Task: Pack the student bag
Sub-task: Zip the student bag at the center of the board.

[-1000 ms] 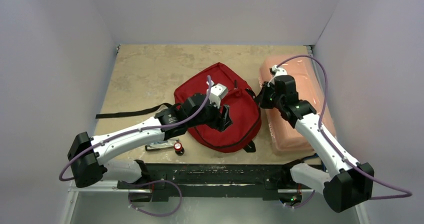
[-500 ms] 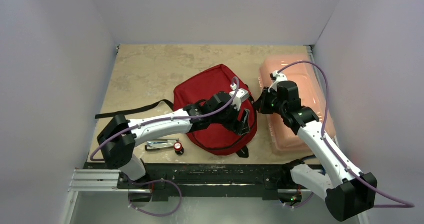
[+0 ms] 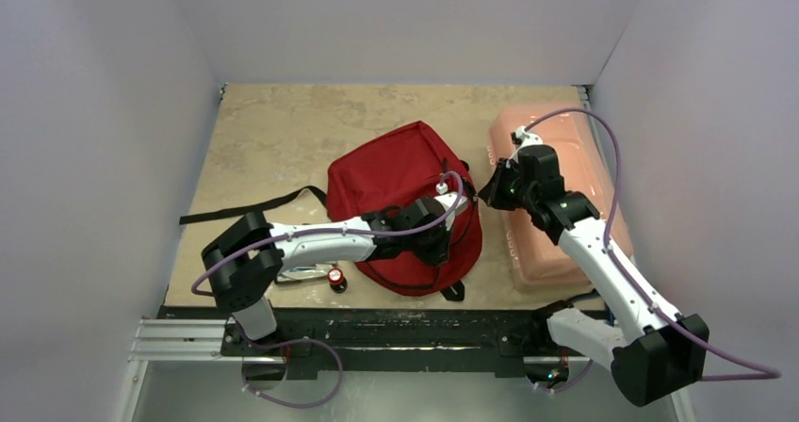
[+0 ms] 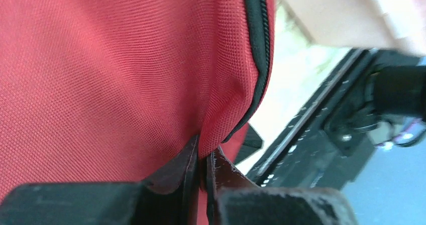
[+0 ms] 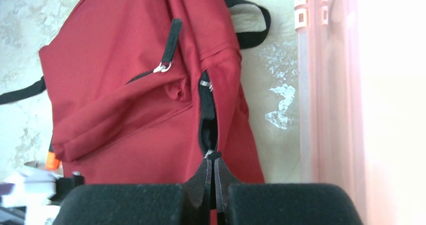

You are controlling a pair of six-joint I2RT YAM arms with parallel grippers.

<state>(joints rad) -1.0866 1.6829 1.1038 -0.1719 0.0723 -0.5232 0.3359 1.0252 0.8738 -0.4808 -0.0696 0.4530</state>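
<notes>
The student bag [image 3: 391, 177], a dark red backpack with black zippers, lies flat in the middle of the table. My left gripper [image 3: 450, 236] is over its near right part. In the left wrist view the jaws [image 4: 203, 157] are shut on a pinched fold of red fabric [image 4: 221, 124] beside the black zipper line [image 4: 258, 39]. My right gripper [image 3: 487, 192] sits at the bag's right edge, and in the right wrist view [image 5: 212, 159] it is shut on the zipper pull. Above the pull the main zipper [image 5: 206, 127] gapes a little. The front pocket's pull [image 5: 168, 49] lies loose.
A pale pink translucent box [image 3: 565, 158] lies right of the bag, close behind my right arm. A small red-capped item [image 3: 334, 278] and a silvery object [image 3: 300, 273] lie near the front edge. A black strap [image 3: 245, 210] trails left. The black rail [image 3: 396, 332] borders the near edge.
My left arm has come down to the bag and its jaws have closed on the fabric near the right side. The right gripper has stayed on the zipper pull.
</notes>
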